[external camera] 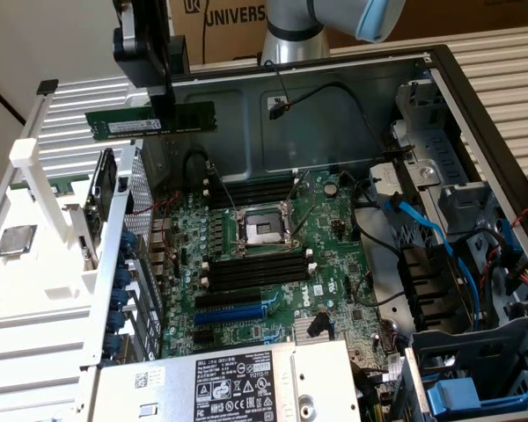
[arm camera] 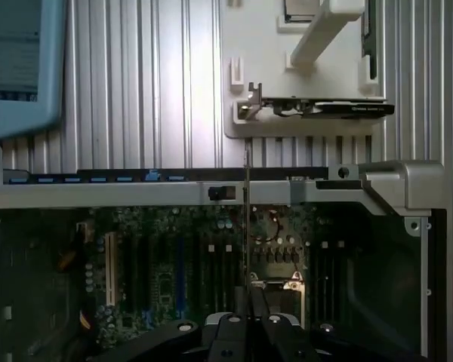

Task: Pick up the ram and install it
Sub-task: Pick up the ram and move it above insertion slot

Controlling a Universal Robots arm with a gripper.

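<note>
Jaws tight on the ram [external camera: 150,121] (level), above the case rim [arm camera: 98,194], motherboard [external camera: 282,290] well below.

Two rams [external camera: 128,123], one processor chip [external camera: 16,239], perhaps eight black slots [external camera: 255,271]

End effector [external camera: 163,112] gripping ram [external camera: 123,125], above computer case [external camera: 246,132]

Robotics lab: open computer case [external camera: 238,132]
</note>
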